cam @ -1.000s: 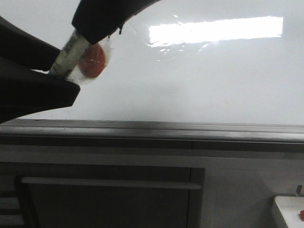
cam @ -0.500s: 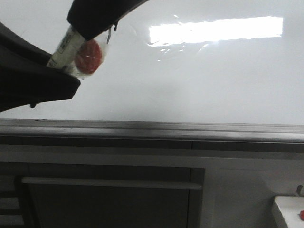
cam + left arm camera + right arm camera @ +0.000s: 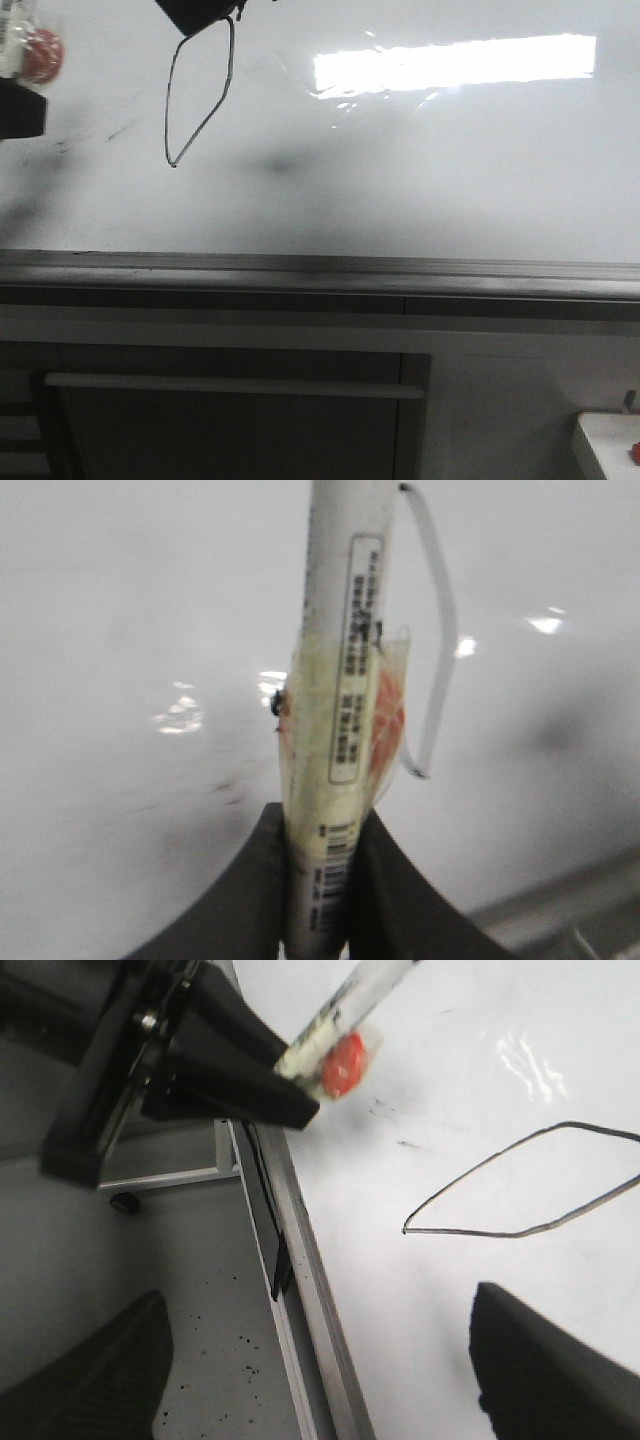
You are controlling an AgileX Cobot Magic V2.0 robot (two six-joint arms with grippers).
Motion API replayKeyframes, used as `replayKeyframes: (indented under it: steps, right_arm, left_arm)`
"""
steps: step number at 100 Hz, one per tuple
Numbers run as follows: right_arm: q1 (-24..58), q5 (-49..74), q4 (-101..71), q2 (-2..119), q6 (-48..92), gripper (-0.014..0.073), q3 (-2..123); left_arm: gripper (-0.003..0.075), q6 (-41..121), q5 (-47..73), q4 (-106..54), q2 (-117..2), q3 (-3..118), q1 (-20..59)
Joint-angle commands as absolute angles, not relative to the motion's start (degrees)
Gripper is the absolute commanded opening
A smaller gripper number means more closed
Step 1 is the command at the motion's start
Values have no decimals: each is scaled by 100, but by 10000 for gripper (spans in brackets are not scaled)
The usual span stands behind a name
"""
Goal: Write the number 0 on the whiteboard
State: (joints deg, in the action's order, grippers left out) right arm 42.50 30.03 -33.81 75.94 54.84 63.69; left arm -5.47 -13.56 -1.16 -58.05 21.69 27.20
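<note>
Front view has the number 0 (image 3: 198, 95) drawn in thin black line on the upper left of the whiteboard (image 3: 420, 170), a tall narrow loop pointed at the bottom, top end hidden behind a dark bit of arm. The left gripper (image 3: 318, 880) is clamped tight on a white marker (image 3: 340, 680) with an orange-red blob taped on. The right gripper (image 3: 320, 1370) sits spread wide with nothing in it, over the board's grey edge rail (image 3: 315, 1300).
</note>
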Motion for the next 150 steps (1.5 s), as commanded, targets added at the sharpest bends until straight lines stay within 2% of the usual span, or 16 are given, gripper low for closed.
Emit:
replayKeyframes:
  steps: [1, 12, 40, 87, 94, 106, 113, 118, 141, 148, 150]
  right_arm:
    - [4212, 2774, -3501, 7367, 5427, 514, 6544]
    - [4212, 2867, -3501, 7367, 5427, 513, 6544]
    - [4212, 3092, -3501, 7367, 5326, 513, 6544]
    - [4212, 3165, -3501, 7367, 5316, 513, 6544]
    - [4212, 3176, -3501, 7367, 5316, 513, 6544]
    - [4212, 3198, -3501, 7367, 5316, 513, 6544]
    - [4212, 3198, -3501, 7367, 5316, 513, 6544]
    - [4212, 3198, -3501, 7367, 5316, 513, 6544]
    - [4212, 3200, -3501, 7320, 5235, 508, 6544]
    - [4212, 3162, -3501, 7215, 5138, 402, 6544]
    - [4212, 3142, -3501, 7186, 5108, 338, 6533]
  left_arm:
    - [-20, -612, -1295, -571, -5918, 2571, 2322]
    - [-20, -612, -553, -606, -6228, 2998, 2197]
    - [-20, -612, -71, -1018, -6732, 3604, 2171]
    - [-13, -612, -171, -1159, -6904, 3609, 2171]
    - [47, -612, -296, -1092, -6879, 3609, 2171]
    - [249, -612, -402, -1092, -6811, 3609, 2171]
    - [330, -612, -390, -1092, -6753, 3609, 2171]
    - [352, -612, -390, -1092, -6701, 3609, 2171]
    - [353, -600, -286, -1092, -6115, 3609, 2171]
    - [350, -600, -173, -987, -5788, 3609, 2171]
    - [347, -600, -135, -933, -5675, 3609, 2171]
